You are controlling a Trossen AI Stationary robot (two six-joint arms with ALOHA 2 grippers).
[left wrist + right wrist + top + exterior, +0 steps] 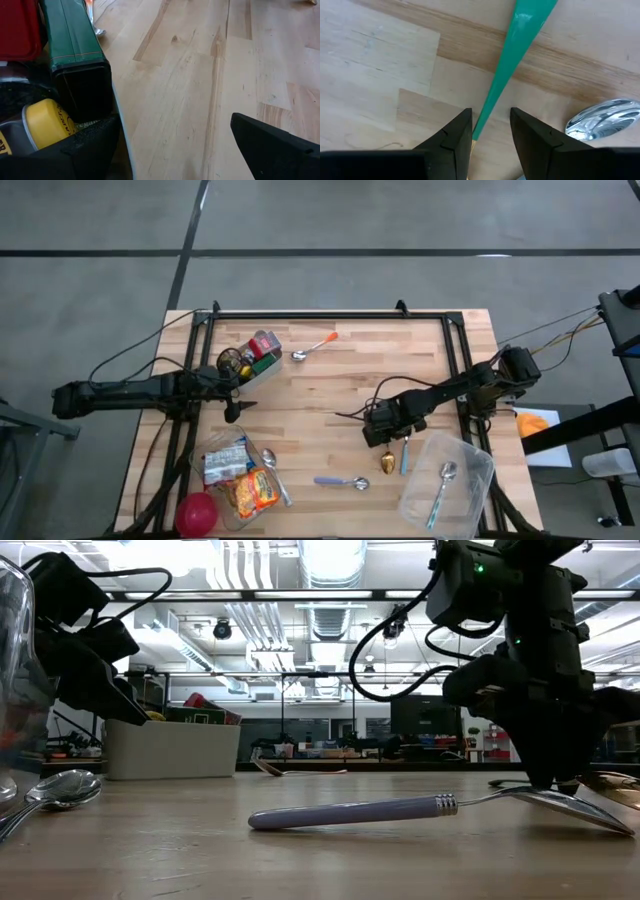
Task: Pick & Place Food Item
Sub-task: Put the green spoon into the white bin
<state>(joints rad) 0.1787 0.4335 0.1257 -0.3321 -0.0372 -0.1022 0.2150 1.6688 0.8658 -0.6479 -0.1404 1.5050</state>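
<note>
Spoon with the thin teal plastic handle (510,65) lies flat on my wooden table (330,410). My right gripper (490,132) hangs narrow around its end, maybe touching. Next I squeeze. My left gripper (175,150) waits wide open.

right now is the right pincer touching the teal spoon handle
Cannot tell. In the right wrist view the teal spoon handle runs down between the right pincer fingers, its tip hidden; no clear contact or gap shows.

Overhead we look straight down on the whole table (330,395). Low down we're level across the boards, right by the purple-handled spoon (440,808), also at six o'clock from above. The right wrist camera hugs the wood, steeply down; the left looks across it at a slant.
</note>
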